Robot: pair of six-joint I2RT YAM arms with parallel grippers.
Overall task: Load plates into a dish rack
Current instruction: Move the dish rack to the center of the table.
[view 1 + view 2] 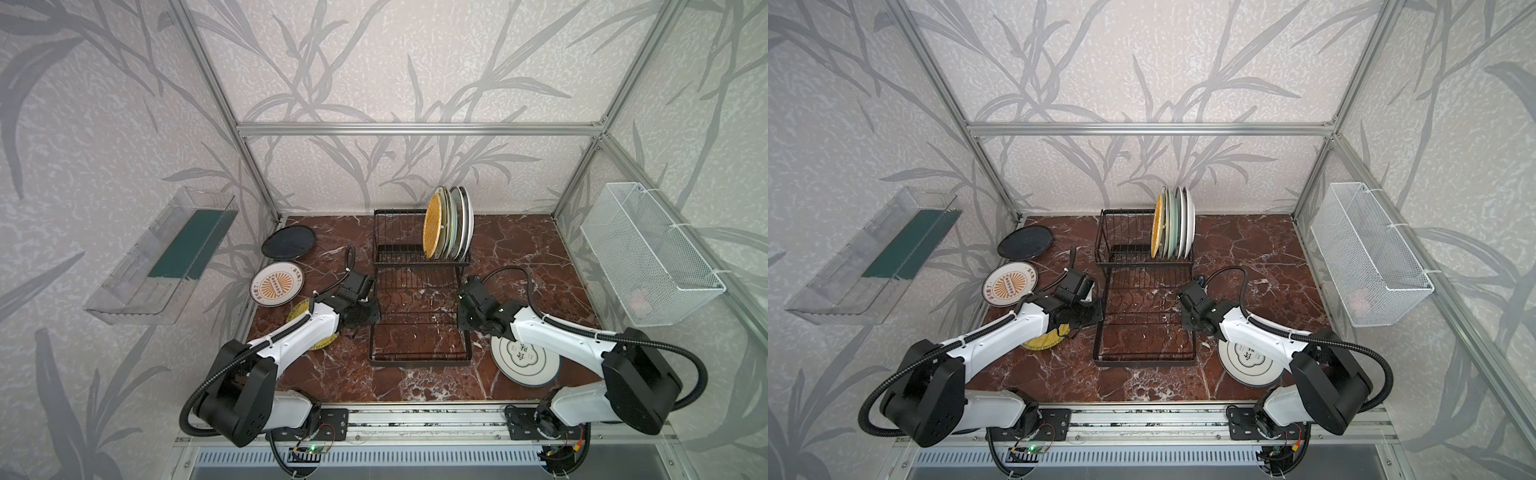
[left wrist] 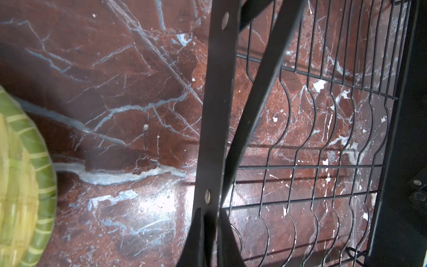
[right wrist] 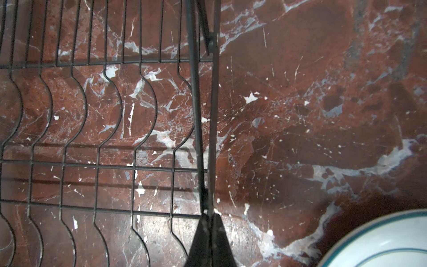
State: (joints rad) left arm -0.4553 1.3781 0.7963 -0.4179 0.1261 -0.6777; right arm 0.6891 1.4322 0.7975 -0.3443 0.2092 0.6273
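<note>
Both pairs of fingers are clenched on the dish rack [image 1: 419,360], whose low tray rests on the surface [image 1: 340,376]. The left fingers [image 2: 193,240] pinch its left side bar and the right fingers [image 3: 201,240] pinch its right side wire. If the arms tug unevenly, the rack could twist and topple the standing plates [image 1: 449,224] at the right end of its raised section. It could also scrape the woven plate [image 1: 298,312] or the lettered plate [image 1: 524,360], which lie just beside it. The clear bin [image 1: 124,307] holds a dark green slab [image 1: 187,245]. What lies in the mesh basket [image 1: 648,249] I cannot tell.
</note>
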